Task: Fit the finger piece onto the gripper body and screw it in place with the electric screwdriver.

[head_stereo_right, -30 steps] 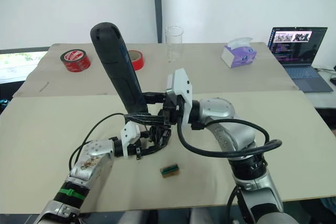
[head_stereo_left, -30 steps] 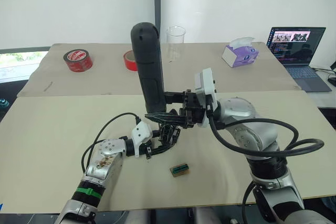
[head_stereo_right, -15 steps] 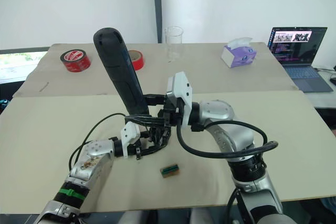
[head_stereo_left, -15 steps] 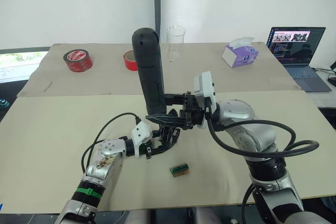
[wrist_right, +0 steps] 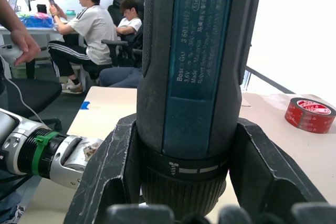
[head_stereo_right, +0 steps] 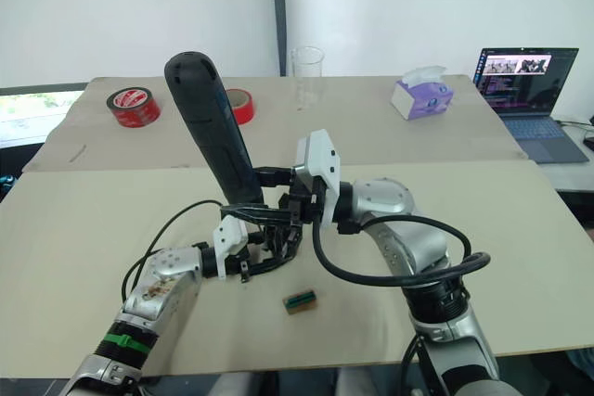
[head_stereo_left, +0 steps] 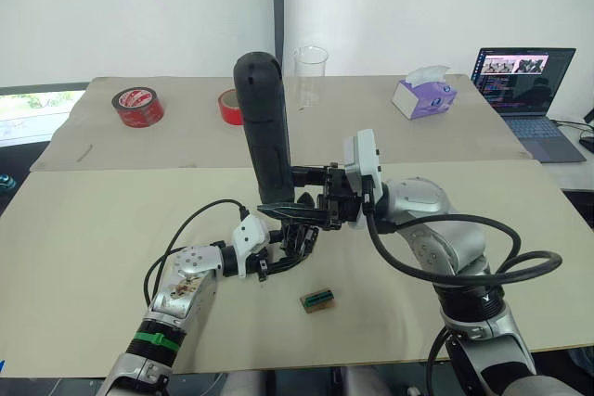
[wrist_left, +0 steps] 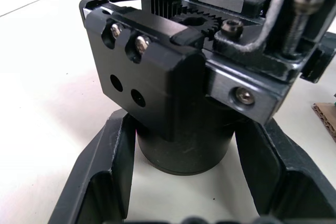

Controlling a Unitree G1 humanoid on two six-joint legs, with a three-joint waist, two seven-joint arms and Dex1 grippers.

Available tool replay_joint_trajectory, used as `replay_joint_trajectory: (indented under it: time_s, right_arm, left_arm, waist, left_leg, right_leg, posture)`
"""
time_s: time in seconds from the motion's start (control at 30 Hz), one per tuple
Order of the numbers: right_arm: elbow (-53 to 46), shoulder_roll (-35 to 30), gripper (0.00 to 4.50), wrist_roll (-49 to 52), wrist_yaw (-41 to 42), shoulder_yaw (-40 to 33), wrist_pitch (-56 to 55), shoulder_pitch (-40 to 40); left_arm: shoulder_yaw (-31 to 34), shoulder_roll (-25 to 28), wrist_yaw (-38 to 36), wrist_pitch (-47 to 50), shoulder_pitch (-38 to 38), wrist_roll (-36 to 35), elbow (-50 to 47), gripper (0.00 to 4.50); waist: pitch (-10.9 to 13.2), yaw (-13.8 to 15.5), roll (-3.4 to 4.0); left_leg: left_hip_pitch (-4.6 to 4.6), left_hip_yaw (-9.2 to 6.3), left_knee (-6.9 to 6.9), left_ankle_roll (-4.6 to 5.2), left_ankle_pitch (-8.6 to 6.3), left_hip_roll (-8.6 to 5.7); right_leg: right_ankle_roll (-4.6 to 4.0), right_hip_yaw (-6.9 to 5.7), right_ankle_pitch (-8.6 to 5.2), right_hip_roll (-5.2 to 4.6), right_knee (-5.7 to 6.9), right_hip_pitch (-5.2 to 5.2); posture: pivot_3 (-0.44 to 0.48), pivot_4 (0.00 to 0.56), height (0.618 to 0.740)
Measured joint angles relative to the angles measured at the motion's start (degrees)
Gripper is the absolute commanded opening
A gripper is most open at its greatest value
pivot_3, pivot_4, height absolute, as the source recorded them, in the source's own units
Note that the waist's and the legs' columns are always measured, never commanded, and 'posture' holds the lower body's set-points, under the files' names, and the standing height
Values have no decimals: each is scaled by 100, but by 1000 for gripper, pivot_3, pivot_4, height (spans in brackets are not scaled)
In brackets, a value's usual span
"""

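Note:
My left gripper (head_stereo_left: 281, 252) is shut on the gripper body (head_stereo_left: 292, 236), holding this small black block just above the table. In the left wrist view the gripper body (wrist_left: 173, 77) shows screws, holes and a gear between my two fingers (wrist_left: 100, 182). My right gripper (head_stereo_left: 281, 190) is shut on the electric screwdriver (head_stereo_left: 263, 127), which stands nearly upright, bit end down, directly over the body. Its tip is hidden behind my fingers. The screwdriver barrel (wrist_right: 199, 61) sits clamped between the right fingers (wrist_right: 110, 177). I cannot tell the finger piece apart from the body.
A small green-brown block (head_stereo_left: 317, 300) lies on the table just in front of the grippers. At the back stand two red tape rolls (head_stereo_left: 138, 106) (head_stereo_left: 230, 107), a clear cup (head_stereo_left: 311, 76), a tissue box (head_stereo_left: 424, 95) and a laptop (head_stereo_left: 529, 90). Seated people (wrist_right: 89, 30) show in the right wrist view.
The screwdriver has sunk slightly in my right gripper toward the gripper body over the last second. The left gripper and the body have stayed put.

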Motion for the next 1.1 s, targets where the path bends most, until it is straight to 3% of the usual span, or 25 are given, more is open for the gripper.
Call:
replay_joint_trajectory:
  time_s: [1.1]
  right_arm:
    - [16, 57, 1933, 10, -17, 1, 4, 63]
  left_arm:
    - [-4, 2, 0, 0, -4, 0, 11, 2249]
  waist:
    - [0, 0, 0]
  left_leg:
    - [-1, -1, -2, 0, 0, 0]
  right_leg:
    - [-1, -2, -1, -8, -1, -1]
  posture:
    - [0, 150, 740]
